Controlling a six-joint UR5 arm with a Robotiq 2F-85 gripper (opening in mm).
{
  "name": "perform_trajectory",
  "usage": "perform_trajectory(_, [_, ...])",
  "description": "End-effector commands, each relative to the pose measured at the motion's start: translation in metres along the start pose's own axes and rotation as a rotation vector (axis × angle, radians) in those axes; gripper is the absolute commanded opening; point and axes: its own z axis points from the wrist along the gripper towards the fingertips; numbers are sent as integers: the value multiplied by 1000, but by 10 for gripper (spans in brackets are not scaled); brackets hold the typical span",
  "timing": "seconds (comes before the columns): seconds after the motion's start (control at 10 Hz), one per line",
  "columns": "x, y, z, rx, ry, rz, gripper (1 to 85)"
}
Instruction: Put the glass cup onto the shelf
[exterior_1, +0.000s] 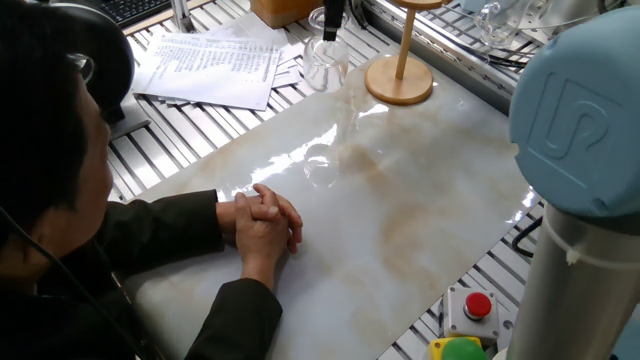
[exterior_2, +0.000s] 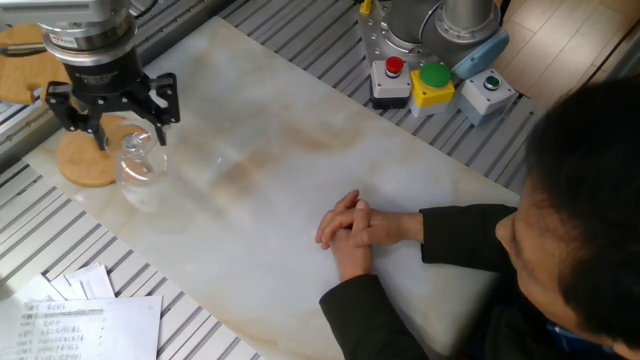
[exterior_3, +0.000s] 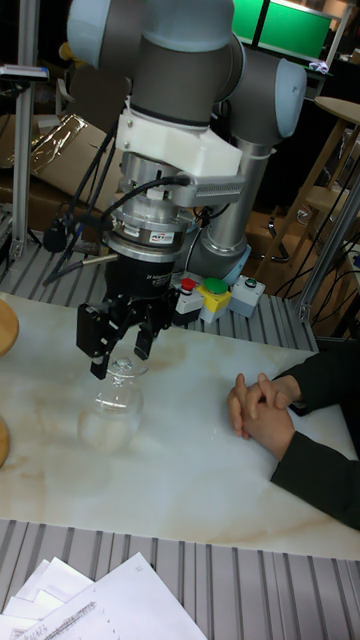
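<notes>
The glass cup (exterior_3: 112, 408) hangs upside down, foot up and bowl down, well above the marble table top. My gripper (exterior_3: 124, 362) is shut on its foot. In the other fixed view the glass cup (exterior_2: 139, 166) and gripper (exterior_2: 128, 135) sit just right of the shelf's round wooden base (exterior_2: 82, 165). In one fixed view the glass cup (exterior_1: 325, 62) hangs below the gripper (exterior_1: 333, 18), left of the shelf (exterior_1: 402, 72), whose post rises out of frame. Only the shelf's edges (exterior_3: 4, 330) show in the tall fixed view.
A seated person rests clasped hands (exterior_1: 262, 222) on the marble table top (exterior_1: 420, 200), near its front edge. Printed papers (exterior_1: 215, 60) lie on the slatted surface beside it. A box of red, green and yellow buttons (exterior_2: 418, 80) stands by the robot base.
</notes>
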Motion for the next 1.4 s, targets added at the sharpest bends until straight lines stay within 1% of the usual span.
perform_trajectory(0.0, [-8,-1,-1,-1,-32,116,10])
perform_trajectory(0.1, [-9,-4,-1,13,-36,129,10])
perform_trajectory(0.2, [-6,-7,-1,26,-28,124,10])
perform_trajectory(0.4, [-2,-7,-2,14,-11,79,10])
perform_trajectory(0.6, [2,-39,-12,-15,-2,14,10])
perform_trajectory(0.7, [5,-55,-13,-19,1,-19,10])
perform_trajectory(0.8, [9,-67,-15,-24,4,-45,10])
perform_trajectory(1.0, [16,-77,-16,-20,11,-90,10])
perform_trajectory(1.3, [31,-98,-16,21,43,-170,10])
